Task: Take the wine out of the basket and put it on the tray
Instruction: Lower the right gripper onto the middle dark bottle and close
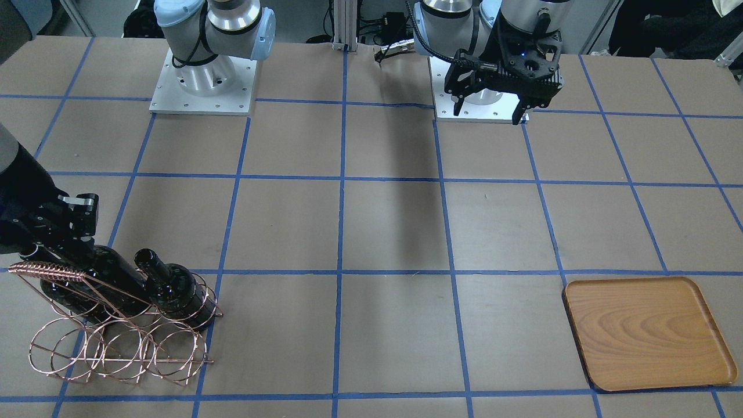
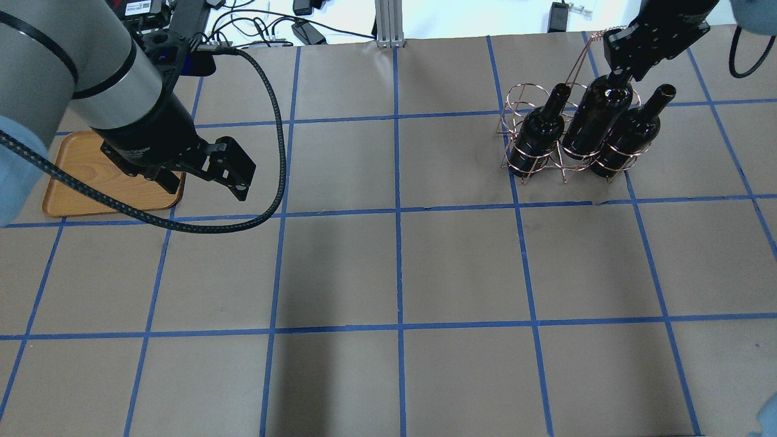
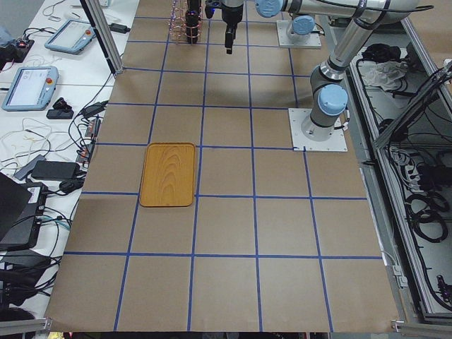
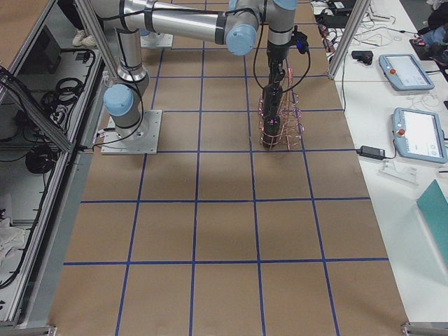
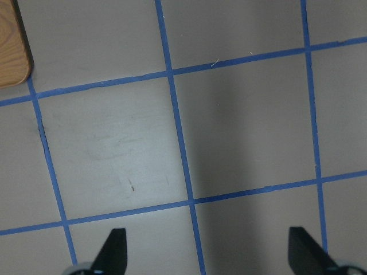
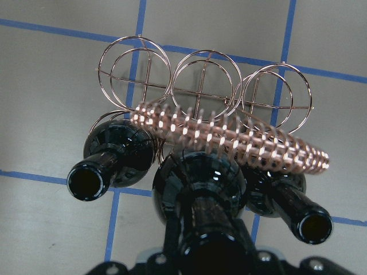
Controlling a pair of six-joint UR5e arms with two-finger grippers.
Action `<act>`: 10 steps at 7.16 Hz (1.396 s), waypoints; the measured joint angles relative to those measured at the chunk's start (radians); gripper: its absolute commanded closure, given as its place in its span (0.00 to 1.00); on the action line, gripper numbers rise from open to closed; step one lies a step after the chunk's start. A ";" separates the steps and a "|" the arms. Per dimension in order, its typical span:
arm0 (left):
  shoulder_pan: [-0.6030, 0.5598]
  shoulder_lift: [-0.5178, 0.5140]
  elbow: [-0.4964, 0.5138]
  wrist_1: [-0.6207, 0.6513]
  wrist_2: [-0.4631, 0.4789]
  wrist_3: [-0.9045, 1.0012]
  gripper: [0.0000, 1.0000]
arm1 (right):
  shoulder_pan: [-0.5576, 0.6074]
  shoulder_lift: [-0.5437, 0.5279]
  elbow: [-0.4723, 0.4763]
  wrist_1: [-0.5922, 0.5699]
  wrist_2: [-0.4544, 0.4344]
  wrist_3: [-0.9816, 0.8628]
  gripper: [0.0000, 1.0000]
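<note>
Here, the wine (image 2: 597, 121), a glossy near-black bottle with a long neck, stands slightly tilted in the middle of a row of three bottles in the basket (image 2: 515, 103), at the upper right of the overhead view. Its lower body sits inside the copper wire.

The right tool (image 2: 626, 71) is clenched on the top of its neck. In the right wrist view the neck runs straight down into the tool at the bottom edge, and the bottle's shoulder fills the lower centre of the frame. A second bottle (image 6: 117, 152) leans toward the lower left of that view and a third bottle (image 6: 295, 206) toward the lower right. Each is just beside the wine, with its open mouth facing the camera. The basket's twisted handle bar (image 6: 229, 140) crosses the frame on a slant just above the three bottles, and three round hoops (image 6: 203, 87) of the other row show above it.

In the front-facing view the basket is at the lower left and the tray (image 1: 644, 334) at the lower right, well apart. The tray lies flat on the counter (image 1: 383, 232), which is brown and marked into squares by blue tape.

The left tool (image 1: 489, 113) hangs at the top of that view, right of centre, released and spread wide. In the left wrist view its two fingertips (image 5: 114, 252) sit at the bottom edge, far apart. One corner of the tray shows at the upper left.
</note>
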 measured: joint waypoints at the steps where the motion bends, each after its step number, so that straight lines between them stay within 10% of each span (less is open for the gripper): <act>1: 0.000 0.000 0.000 0.000 0.000 0.000 0.00 | 0.000 -0.001 0.000 0.002 0.000 -0.002 1.00; 10: 0.000 0.002 0.000 0.000 0.001 0.000 0.00 | 0.001 0.018 0.000 -0.015 0.002 -0.035 1.00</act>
